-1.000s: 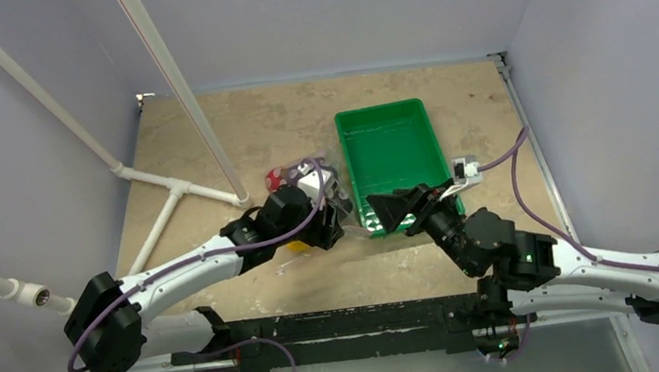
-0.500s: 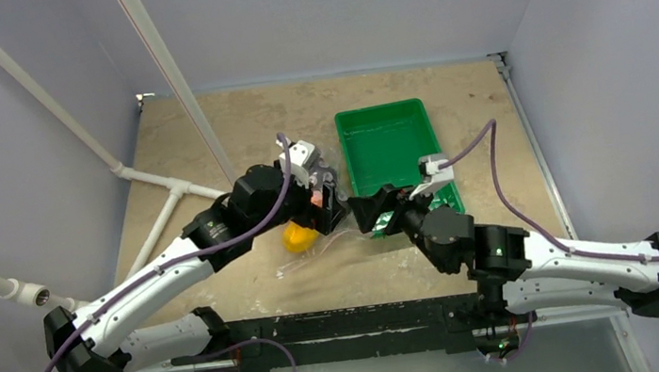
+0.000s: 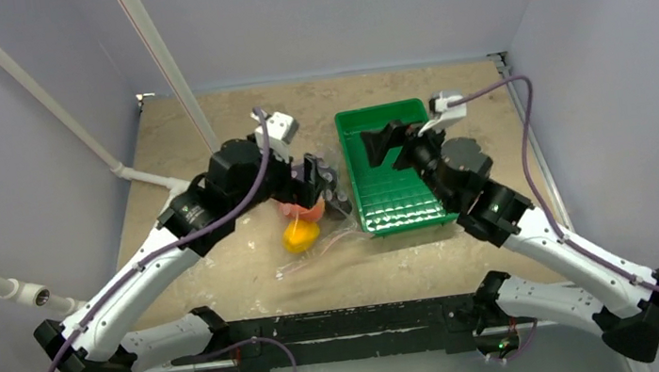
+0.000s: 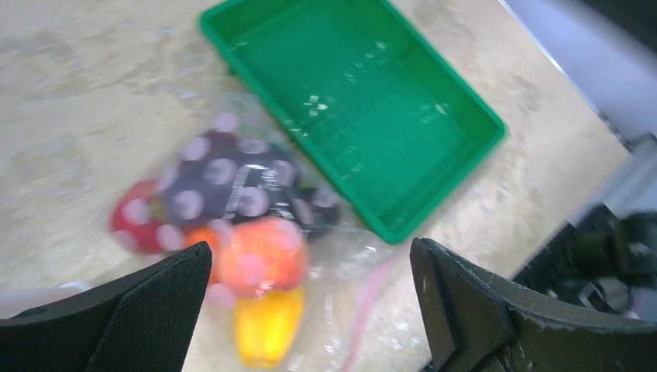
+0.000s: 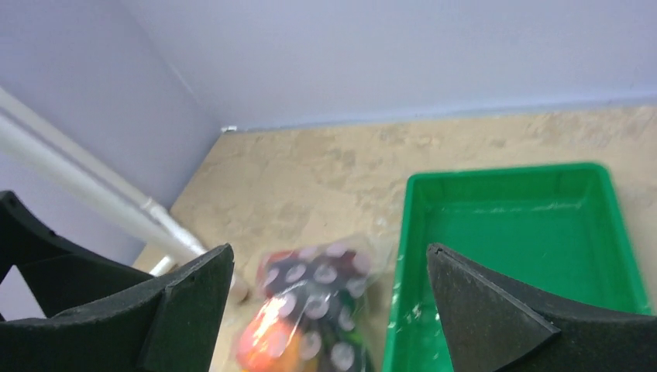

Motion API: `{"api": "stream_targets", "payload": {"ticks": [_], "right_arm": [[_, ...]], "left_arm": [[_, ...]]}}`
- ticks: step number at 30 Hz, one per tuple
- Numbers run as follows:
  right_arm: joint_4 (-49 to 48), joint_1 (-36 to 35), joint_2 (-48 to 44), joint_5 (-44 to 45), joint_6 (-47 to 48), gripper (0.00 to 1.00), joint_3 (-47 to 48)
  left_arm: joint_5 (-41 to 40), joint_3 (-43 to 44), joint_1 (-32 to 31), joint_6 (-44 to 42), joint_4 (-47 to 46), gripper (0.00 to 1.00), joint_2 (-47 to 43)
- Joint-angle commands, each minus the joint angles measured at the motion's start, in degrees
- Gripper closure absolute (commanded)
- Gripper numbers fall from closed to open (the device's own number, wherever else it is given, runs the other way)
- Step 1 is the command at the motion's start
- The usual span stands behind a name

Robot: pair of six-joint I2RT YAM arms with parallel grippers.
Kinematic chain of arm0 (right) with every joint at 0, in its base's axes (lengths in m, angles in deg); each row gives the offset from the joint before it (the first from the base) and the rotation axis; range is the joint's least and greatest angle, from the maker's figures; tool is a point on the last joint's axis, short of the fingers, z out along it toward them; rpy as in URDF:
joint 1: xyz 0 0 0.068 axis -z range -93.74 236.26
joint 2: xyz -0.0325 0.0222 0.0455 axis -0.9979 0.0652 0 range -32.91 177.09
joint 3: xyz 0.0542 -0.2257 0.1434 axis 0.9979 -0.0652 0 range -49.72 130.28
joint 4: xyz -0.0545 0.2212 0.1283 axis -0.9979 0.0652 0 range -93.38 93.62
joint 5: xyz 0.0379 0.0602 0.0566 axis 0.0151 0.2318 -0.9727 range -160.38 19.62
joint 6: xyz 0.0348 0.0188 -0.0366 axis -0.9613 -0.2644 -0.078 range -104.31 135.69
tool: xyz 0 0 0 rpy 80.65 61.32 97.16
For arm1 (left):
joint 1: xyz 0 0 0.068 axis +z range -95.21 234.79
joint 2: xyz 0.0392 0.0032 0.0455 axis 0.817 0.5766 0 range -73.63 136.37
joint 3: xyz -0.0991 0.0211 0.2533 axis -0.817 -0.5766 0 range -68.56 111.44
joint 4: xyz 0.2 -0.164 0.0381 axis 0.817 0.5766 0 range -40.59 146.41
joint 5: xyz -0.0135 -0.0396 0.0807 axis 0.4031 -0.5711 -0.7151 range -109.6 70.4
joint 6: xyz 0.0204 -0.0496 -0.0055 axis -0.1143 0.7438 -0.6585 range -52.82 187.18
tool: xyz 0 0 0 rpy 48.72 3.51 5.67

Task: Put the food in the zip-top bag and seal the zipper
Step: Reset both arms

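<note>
While both hang spread and empty, the left gripper (image 3: 324, 185) is directly above the zip-top bag (image 4: 256, 201) holding the food (image 4: 263, 252), zipper (image 4: 362, 298) along the edge back toward its base; the right gripper (image 3: 380, 145), over the green tray (image 4: 434, 101), sits farther off.

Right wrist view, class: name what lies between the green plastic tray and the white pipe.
A clear crinkly zip-top bag of toy food lies there, seen in the right wrist view.

Blurred food (image 4: 263, 252) inside the zip-top bag (image 4: 350, 257)
</note>
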Motion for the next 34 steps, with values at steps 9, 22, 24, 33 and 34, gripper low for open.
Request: {"api": "stream_targets", "payload": {"ticks": [9,22,24,33,34], "right_arm": [[-3.0,28.7,-1.8,-34.2,0.1,0.01,4.8],[-5.8,28.7,-14.4,-34.5,2.9,0.01,-4.1],[-7.1,28.7,-16.2,-34.5,4.5,0.01,-5.7],[-10.8,28.7,-21.2,-34.4,6.1,0.01,-9.2],[-10.7,28.7,-20.8,-34.8,5.9,0.01,-9.2]], "left_arm": [[3.8,-4.4,13.9,-0.6,-5.5,0.01,-8.3],[8.4,-17.0,13.9,0.1,-11.2,0.01,-17.3],[10.0,-17.7,13.9,-0.4,-11.5,0.01,-18.1],[8.9,-21.4,13.9,-1.0,-13.1,0.01,-24.8],[8.9,-21.6,13.9,-1.0,-13.5,0.01,-24.8]]}}
